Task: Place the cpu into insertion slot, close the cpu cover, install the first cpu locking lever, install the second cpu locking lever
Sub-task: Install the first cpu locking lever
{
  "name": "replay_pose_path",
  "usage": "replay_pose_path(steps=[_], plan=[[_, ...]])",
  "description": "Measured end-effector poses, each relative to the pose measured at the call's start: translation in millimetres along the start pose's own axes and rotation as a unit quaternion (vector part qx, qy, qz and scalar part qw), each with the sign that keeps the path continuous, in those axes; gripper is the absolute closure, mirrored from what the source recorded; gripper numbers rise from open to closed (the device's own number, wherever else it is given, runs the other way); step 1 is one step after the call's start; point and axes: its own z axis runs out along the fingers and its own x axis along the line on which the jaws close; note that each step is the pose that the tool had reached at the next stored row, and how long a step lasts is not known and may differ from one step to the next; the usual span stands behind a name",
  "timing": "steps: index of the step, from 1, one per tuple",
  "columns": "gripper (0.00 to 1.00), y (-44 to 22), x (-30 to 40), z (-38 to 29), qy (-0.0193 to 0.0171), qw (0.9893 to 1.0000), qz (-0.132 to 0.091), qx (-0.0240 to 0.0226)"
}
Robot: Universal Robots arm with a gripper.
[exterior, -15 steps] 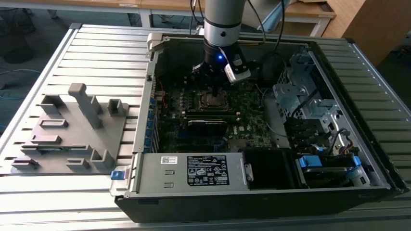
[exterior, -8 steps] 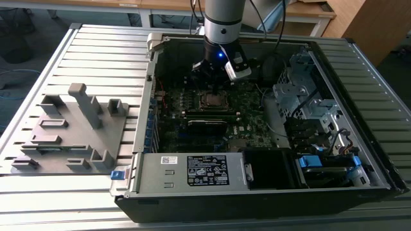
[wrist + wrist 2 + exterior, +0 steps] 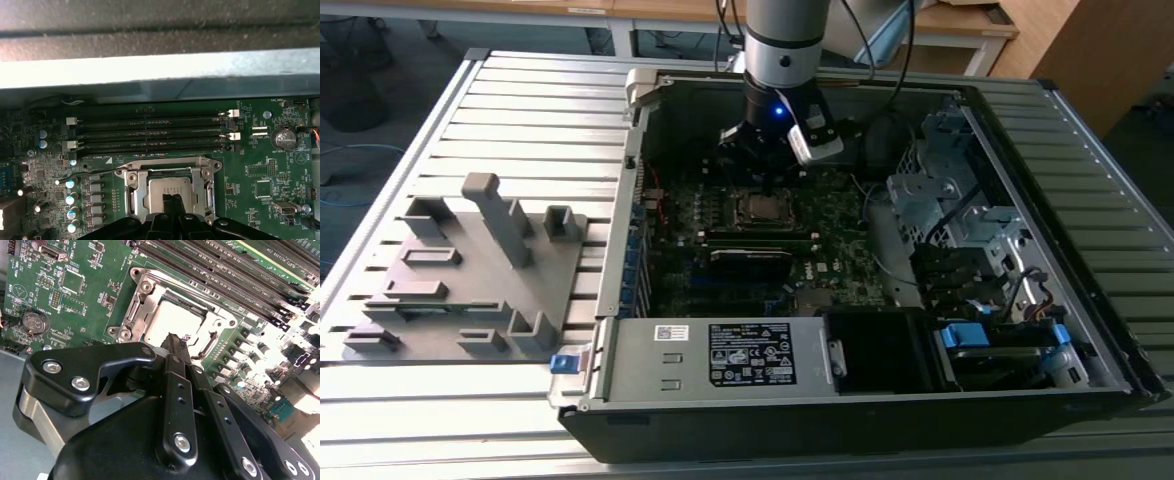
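Exterior view fr. above, both wrist views near insertion slot [image 3: 137, 315] [image 3: 129, 192]

Silver-grey cpu [image 3: 172, 320], green motherboard [image 3: 75, 300], black pincer [image 3: 176, 340].

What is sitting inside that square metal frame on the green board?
The cpu, its dull silver top showing through the cut-out of the cpu cover. The tool hides part of it, and whatever lies beneath the cpu is covered.

The gripper [image 3: 172, 200], its fingers [image 3: 167, 207] pressed together, hangs just over the cpu [image 3: 167, 189], which sits framed by the cpu cover [image 3: 160, 173]. Beyond them run long black memory slots [image 3: 150, 131]; a coin battery [image 3: 284, 137] lies well aside.
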Motion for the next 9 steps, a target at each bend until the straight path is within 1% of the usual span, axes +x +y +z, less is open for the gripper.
replay_pose_path(steps=[1, 3, 9], plan=[[0.90, 0.0, 0.0, 0.0, 0.0000, 1.0000, 0.000, 0.0000], [0.90, 0.0, -0.1, -2.7, 0.0000, 1.0000, 0.000, 0.0000], [0.90, 0.0, -0.1, -3.5, 0.0000, 1.0000, 0.000, 0.0000]])
